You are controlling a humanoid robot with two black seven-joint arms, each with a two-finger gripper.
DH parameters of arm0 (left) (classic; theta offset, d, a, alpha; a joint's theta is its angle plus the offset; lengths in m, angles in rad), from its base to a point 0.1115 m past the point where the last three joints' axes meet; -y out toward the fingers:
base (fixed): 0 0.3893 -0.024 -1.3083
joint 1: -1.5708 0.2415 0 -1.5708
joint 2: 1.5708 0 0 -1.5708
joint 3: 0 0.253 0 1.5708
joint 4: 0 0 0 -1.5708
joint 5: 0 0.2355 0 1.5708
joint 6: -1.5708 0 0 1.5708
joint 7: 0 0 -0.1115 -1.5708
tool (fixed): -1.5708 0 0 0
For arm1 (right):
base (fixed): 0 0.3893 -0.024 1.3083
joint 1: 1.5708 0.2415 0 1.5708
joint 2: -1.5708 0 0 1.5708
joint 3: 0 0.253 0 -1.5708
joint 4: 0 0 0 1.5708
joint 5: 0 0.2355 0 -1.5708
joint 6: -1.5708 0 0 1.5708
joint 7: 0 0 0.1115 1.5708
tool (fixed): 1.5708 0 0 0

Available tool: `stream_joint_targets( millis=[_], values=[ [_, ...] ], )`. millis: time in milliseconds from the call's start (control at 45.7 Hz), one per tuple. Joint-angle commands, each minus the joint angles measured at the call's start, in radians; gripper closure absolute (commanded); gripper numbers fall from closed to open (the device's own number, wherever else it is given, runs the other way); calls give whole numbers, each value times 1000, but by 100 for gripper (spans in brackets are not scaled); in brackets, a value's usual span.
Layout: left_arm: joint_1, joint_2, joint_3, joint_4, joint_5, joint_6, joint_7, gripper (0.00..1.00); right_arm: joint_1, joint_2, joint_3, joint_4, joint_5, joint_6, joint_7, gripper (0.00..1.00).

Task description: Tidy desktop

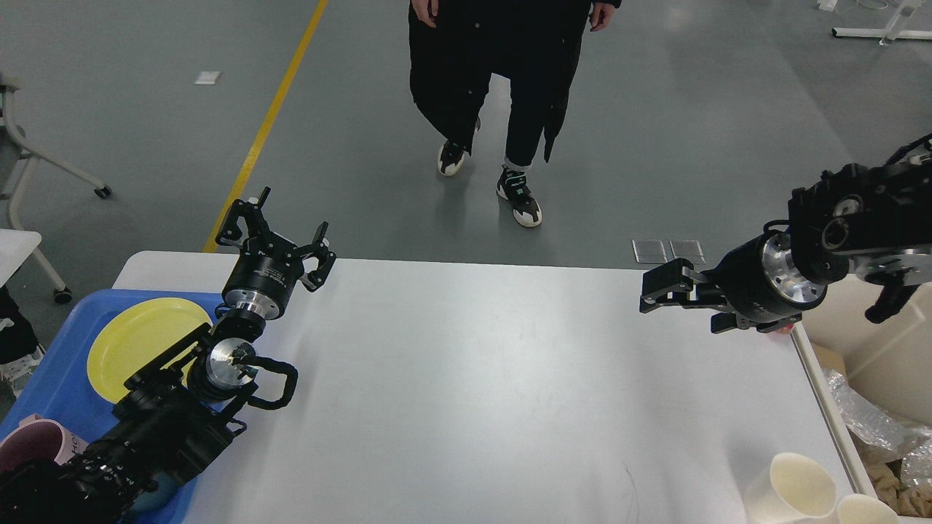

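Overhead, the white counter (466, 378) fills the middle of the head view, its near edge cut off by the bottom of the picture. The left gripper (275, 225) hangs over the counter's far left corner, jaws spread wide with nothing between them. The right gripper (659, 291) comes in from the right near the far right corner, seen side-on and dark, and its jaws are parted wide; nothing shows in them. A blue tray (51, 378) sits on the counter's left end, partly hidden by the left arm, and carries a yellow plate (138, 342) whose near side is covered by the arm. A pink cup (33, 444) lies at the tray's near end, cut off by the picture's left edge. Two cream paper cups (797, 487) stand at the counter's near right corner, one just beside the other and cropped at the bottom. A cream bin (874, 356) stands just off the right edge, holding crumpled clear plastic (866, 422) that is hard to make out. A person in black (502, 80) stands on the grey floor beyond the counter, seen only from the waist down.
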Motion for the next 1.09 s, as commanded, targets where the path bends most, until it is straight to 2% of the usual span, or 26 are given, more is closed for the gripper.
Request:
stream_joint_targets(
  millis=[0, 241, 394, 788, 1072],
  values=[
    [1, 0, 0, 0, 0, 0, 0, 4, -61, -32, -74, -14, -64, -7, 2, 0],
    [1, 0, 0, 0, 0, 0, 0, 4, -300, -165, -135, -45, -218, -66, 7, 0],
    [1, 0, 0, 0, 0, 0, 0, 4, -339, -228, -134, -46, -230, -69, 7, 0],
    [1, 0, 0, 0, 0, 0, 0, 4, -365, -228, -150, -40, -227, -51, 7, 0],
    [-1, 0, 0, 0, 0, 0, 1, 4, -512, -236, -91, -95, -215, -72, 8, 0]
  ],
)
